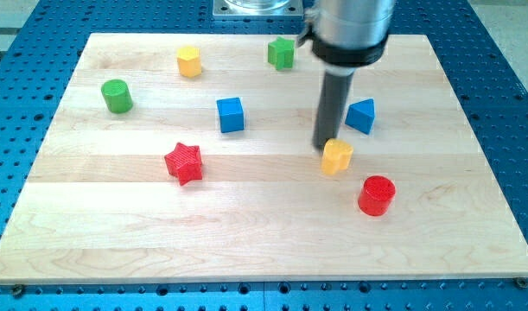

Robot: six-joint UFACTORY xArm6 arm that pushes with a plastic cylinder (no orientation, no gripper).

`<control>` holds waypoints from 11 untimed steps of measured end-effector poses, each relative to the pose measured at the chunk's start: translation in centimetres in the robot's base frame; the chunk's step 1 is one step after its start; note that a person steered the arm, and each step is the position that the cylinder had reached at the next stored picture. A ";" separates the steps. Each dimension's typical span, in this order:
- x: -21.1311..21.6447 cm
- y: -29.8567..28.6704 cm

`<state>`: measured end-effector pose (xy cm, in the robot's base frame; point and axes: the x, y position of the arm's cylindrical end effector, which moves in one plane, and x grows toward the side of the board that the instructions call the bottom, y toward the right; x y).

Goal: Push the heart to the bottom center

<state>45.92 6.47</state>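
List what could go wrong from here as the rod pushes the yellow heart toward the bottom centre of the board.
1. My tip sits at the yellow heart's upper-left edge, so a push may send it toward the view's right, not bottom centre.
2. The red cylinder lies close below-right of the heart; a skewed push could knock it.
3. An off-centre contact may let the heart spin and slip off my tip.

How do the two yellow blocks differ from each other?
The yellow heart lies right of the board's middle, touching my tip at its upper left; the yellow cylinder-like block sits near the view's top, well away from the tip. The heart has a notched outline; the other looks rounded with faint facets. Both are yellow and similar in size.
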 end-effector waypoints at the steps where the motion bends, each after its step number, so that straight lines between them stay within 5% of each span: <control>1: 1.0 -2.7; 3: -2.0 -1.8; 4: -2.4 3.3; 5: 2.9 6.3; 6: 4.1 2.2; 8: -2.6 -1.0; 9: 4.4 -4.9; 10: 6.9 -5.2; 11: 4.2 -6.8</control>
